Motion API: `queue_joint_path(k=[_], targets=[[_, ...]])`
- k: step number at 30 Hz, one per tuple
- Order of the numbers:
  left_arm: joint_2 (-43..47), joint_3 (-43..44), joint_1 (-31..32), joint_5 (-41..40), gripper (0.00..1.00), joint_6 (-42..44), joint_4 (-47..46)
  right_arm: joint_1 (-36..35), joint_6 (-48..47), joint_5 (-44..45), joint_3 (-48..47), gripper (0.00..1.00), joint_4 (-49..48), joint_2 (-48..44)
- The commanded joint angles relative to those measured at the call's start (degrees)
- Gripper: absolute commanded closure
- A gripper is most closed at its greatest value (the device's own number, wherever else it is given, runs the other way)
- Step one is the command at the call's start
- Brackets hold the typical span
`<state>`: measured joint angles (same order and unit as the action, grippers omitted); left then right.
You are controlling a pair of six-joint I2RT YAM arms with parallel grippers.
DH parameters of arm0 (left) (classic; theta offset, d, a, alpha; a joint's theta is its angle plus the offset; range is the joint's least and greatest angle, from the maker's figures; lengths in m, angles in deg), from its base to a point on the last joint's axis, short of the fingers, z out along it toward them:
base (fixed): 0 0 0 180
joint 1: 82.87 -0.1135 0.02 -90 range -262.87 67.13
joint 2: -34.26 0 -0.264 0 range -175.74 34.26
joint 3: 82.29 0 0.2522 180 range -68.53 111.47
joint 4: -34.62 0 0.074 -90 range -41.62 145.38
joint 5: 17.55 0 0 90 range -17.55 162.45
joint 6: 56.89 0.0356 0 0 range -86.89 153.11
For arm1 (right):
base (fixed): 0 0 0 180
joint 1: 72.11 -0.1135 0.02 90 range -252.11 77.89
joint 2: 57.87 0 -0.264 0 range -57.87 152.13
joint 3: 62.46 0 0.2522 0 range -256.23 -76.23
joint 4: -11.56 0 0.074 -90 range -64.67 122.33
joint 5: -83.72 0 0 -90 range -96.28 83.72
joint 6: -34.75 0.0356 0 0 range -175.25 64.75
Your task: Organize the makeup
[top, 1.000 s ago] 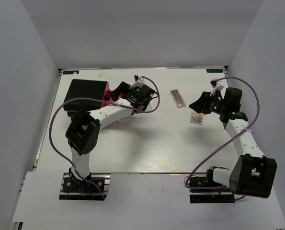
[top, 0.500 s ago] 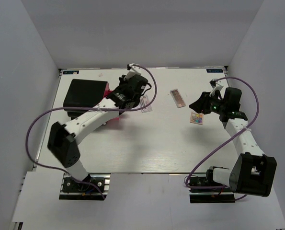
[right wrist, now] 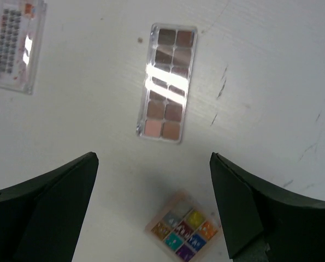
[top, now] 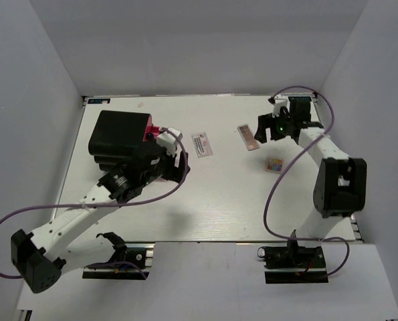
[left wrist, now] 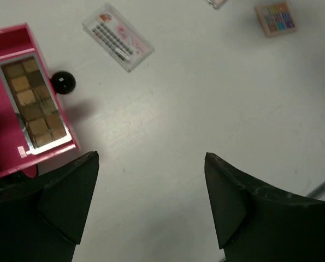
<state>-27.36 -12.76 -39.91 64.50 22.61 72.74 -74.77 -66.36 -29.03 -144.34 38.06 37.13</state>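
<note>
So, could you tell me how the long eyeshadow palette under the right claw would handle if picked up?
The eyeshadow palette looks like rigid plastic, so probably stiff and light. Its glossy lid glares, so it may be slippery. Lying flat on the table, it should slide, not roll.

Top cam: fixed, high behind the arm bases, angled down and forward, far enough back to take in the whole worktop (top: 219, 207). Left wrist cam: looks down between the left claw (left wrist: 151, 158) fingers, close over the worktop's left-middle. Right wrist cam: same setup on the right claw (right wrist: 153, 155), close over the far right. Both wrist views share the white-pink packet (left wrist: 117, 37) and the square multicoloured palette (left wrist: 275, 18); top cam covers both too.
</note>
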Motion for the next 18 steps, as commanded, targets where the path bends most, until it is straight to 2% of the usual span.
queue_joint_path(k=[1, 4, 8, 13, 18], targets=[[8.26, -5.65, -0.07, 7.33, 0.11, -0.31, -2.73, -2.44, -4.53, 6.48, -10.24, 0.11, 4.93, 6.67], [14.50, -10.50, -0.07, 6.28, 0.08, -1.10, -3.53, -4.37, -4.09, 8.15, -15.63, 0.11, 6.86, 13.27], [18.99, -10.68, -0.07, 2.95, 0.06, -1.36, -0.73, -6.48, -3.83, 9.46, -25.81, 0.11, 10.38, 20.39], [24.61, -12.08, -0.07, -0.58, 0.02, -1.71, -0.19, -7.89, -4.35, 11.32, -29.53, 0.11, 11.26, 26.28], [24.89, -12.00, -0.07, -0.76, 0.02, -1.71, -0.01, -8.86, -4.71, 12.72, -31.11, 0.11, 11.44, 29.27]])
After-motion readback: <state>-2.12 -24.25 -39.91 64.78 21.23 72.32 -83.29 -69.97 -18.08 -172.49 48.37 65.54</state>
